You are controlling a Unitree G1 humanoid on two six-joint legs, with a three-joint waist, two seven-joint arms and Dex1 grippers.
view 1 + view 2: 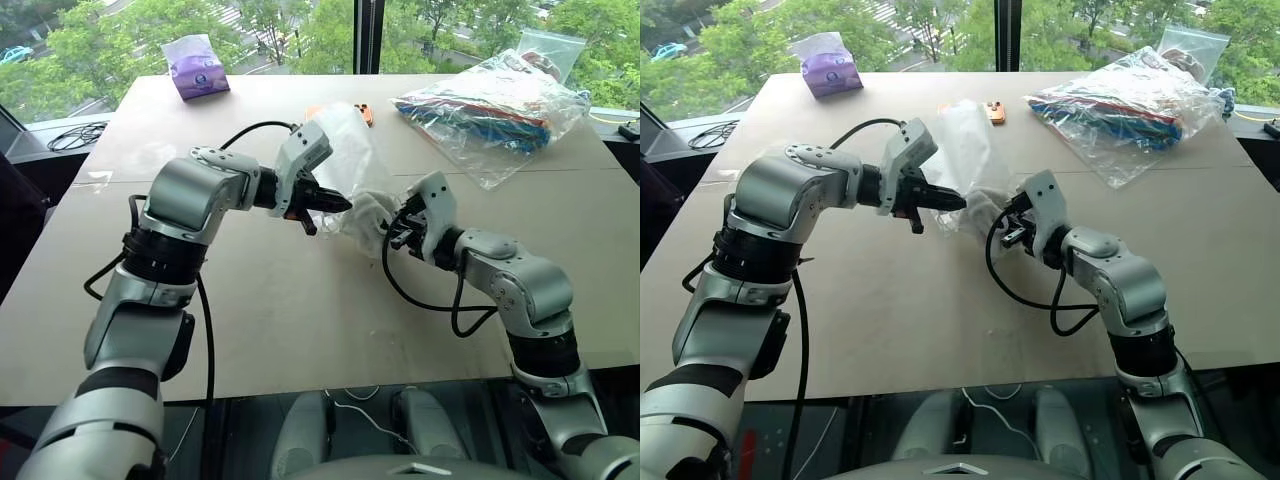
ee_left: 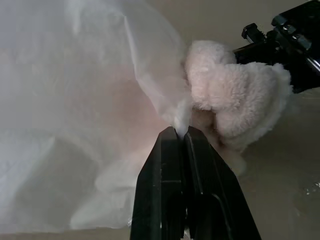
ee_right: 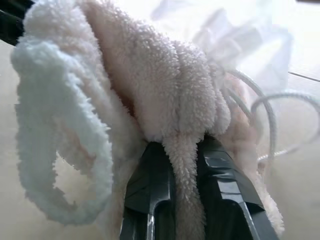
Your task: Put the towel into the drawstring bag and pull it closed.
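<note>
A tan table (image 1: 300,330) stands before windows (image 1: 300,30) overlooking green trees (image 1: 110,50).

the towel (image 3: 150,90) is off-white and fluffy; the drawstring bag (image 2: 75,100) is sheer white with white cords. the tissue pack (image 1: 197,66) is purple, the clear plastic bag (image 1: 495,105) holds multicoloured items, the table (image 1: 300,320) is beige.

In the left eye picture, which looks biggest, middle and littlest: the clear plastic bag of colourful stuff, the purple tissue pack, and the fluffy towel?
Largest to smallest, as they look:
1. Clear plastic bag
2. Purple tissue pack
3. Towel

The last two look close in size, and the towel is bunched up and partly hidden, so their order is unsure.
</note>
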